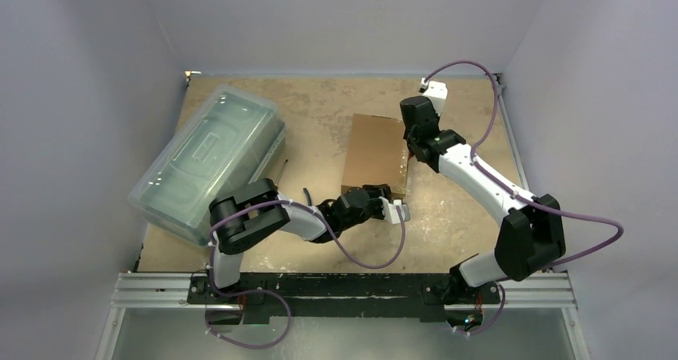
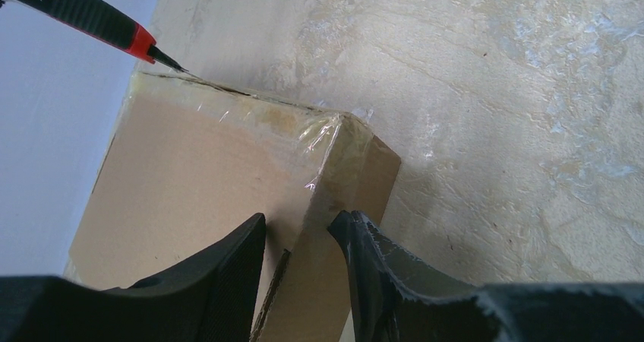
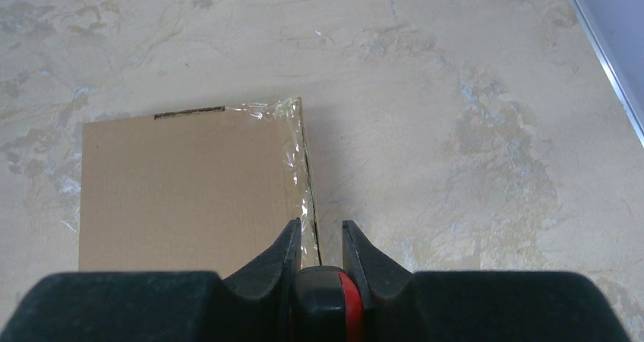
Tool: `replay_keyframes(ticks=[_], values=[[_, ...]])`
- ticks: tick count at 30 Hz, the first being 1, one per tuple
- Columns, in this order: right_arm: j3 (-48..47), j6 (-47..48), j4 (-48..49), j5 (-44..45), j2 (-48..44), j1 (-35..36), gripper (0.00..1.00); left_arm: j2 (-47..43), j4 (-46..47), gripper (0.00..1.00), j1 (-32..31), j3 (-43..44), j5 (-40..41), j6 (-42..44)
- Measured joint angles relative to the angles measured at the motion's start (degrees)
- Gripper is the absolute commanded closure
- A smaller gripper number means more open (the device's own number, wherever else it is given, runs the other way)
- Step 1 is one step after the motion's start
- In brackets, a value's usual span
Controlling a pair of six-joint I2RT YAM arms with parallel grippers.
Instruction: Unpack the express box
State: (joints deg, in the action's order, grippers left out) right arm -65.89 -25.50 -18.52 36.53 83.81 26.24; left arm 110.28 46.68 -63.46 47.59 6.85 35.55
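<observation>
The express box [image 1: 376, 154] is a flat brown cardboard box lying mid-table, with clear tape along its edges [image 3: 300, 159]. My left gripper [image 1: 377, 194] is at the box's near end. In the left wrist view its jaws [image 2: 300, 228] close on a corner of the box [image 2: 190, 175], one finger over the top face and one against the side wall. My right gripper [image 1: 412, 150] hangs over the box's right edge, shut [image 3: 317, 232] on a black and red cutter [image 3: 328, 290]. The cutter's tip [image 2: 171, 62] touches the taped right edge.
A large translucent greenish plastic bin [image 1: 208, 160] with its lid on lies at an angle on the left of the table. A thin dark rod [image 1: 281, 172] lies beside it. Grey walls close the table on the left, right and back.
</observation>
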Motion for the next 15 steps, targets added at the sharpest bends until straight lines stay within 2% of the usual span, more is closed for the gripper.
replay_keyframes(ticks=[15], values=[[0.02, 0.04, -0.81, 0.02, -0.5, 0.0, 1.0, 0.28, 0.02, 0.6, 0.0, 0.42, 0.63, -0.96]])
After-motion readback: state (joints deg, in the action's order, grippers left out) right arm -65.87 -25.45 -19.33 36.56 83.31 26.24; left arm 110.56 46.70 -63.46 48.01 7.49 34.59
